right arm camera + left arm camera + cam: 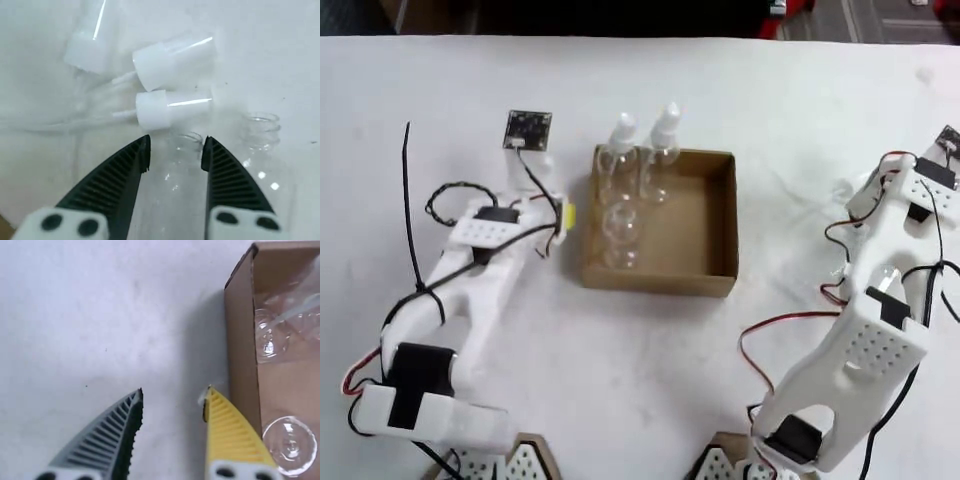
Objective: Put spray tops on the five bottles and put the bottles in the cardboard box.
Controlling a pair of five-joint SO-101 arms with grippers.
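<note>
**Three bottles boxed, two waiting off to the side**

The white table [650, 330] has the cardboard box [660, 278] at its middle, and everything else sits around that.

The left arm [470, 270] stretches low towards the box. The left gripper [172, 392] hangs just outside the box wall on that arm's side, its grey and yellow jaws spread with nothing but tabletop between them.

The right arm [865, 360] stands well away on the box's other side, bent down. The right gripper [175, 147] has its black jaws parted, one on each side of an uncapped bottle [175, 195].

Inside the box, two capped bottles [620, 150] [665, 140] lean in the far corner — a third, topless bottle [622, 232] lies nearer.

Far from the box, beside the right gripper, is another open bottle [262, 132], then three loose spray tops [175, 62] [170, 107] [87, 47].
</note>
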